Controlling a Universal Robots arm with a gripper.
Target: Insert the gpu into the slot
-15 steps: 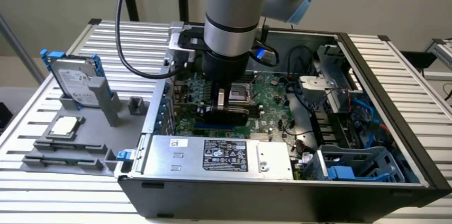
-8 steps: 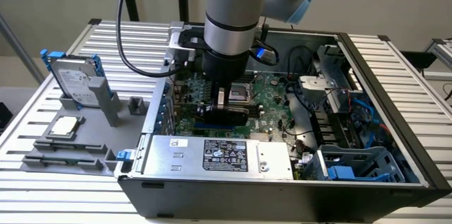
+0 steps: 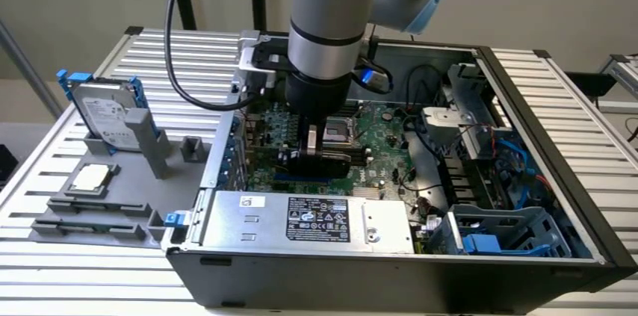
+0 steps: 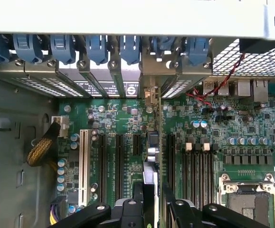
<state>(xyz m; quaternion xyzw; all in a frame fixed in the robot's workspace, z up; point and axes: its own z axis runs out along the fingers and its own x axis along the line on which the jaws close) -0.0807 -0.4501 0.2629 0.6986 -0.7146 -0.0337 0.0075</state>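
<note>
We see the gripper (image 4: 154, 211) down inside the open case, its fingers (image 4: 128, 211) clamped on the gpu (image 4: 152, 178), one on each flat face. The card stands upright and reads as a thin dark line, with the black memory strips (image 4: 192, 166) between it and the socket (image 4: 246, 199). Its far end reaches toward the rear brackets (image 4: 128, 80), on the side away from the socket.

In the exterior view the gpu (image 3: 334, 160) hangs just beside the socket (image 3: 344, 131), directly above the slot (image 3: 299, 179). We cannot tell whether its lower edge touches the blue strip yet.

We judge the card to be stiff and fairly light, but fragile, since it is a shrouded board with a contact edge that must not be scraped. The glossy shroud looks slippery, so a firm pinch is needed. The best hold, in our view, is near mid-length on the upper part of the flat faces, as it is held now. That keeps it from tipping end to end and leaves the contact edge free.
</note>
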